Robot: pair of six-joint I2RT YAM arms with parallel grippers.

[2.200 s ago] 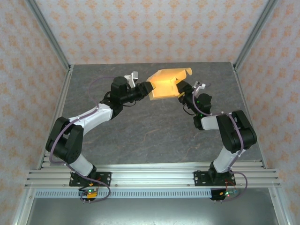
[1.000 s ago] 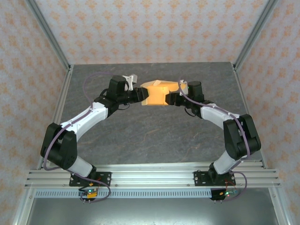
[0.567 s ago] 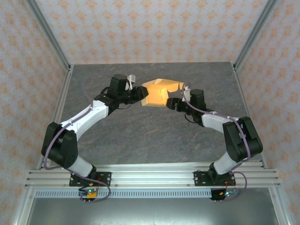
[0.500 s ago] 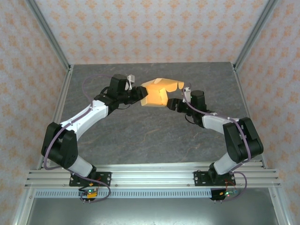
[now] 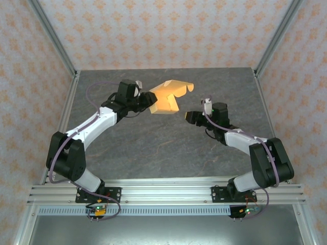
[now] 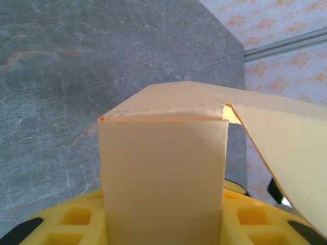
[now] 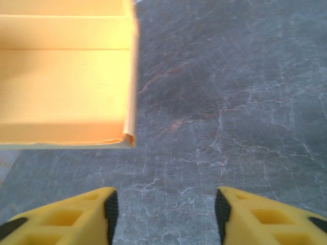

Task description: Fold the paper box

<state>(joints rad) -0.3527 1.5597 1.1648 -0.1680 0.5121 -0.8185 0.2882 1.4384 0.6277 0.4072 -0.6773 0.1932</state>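
Now that the right jaws have let go and backed off toward their own base, the paper box [image 5: 166, 98] is carried by the left jaws alone. They are closed on its near-left panel, which in the left wrist view rises straight out from between the yellow pads [image 6: 76, 222], with a creased top edge and a loose flap [image 6: 286, 158] slanting off to the right. A second ago both sets of jaws met at the box, and half a second ago the right ones were still just beside its right corner. They now stand half open and empty, with the box ahead of them and to their left, apart from them. The right wrist view shows the box's open inside [image 7: 66, 76], with a raised wall and a slightly crumpled corner, beyond the parted pads [image 7: 66, 214]. Meanwhile the left jaws have drawn the box a little toward their own side and tilted it. It appears to be held clear of the grey counter [image 5: 153, 148], though I cannot tell for certain. I read this as one crease pressed and then released. Some walls are up, but the flap stands free, so the box is only partly formed. The right jaws will probably need a fresh approach to tuck the flap while the left ones steady the body.
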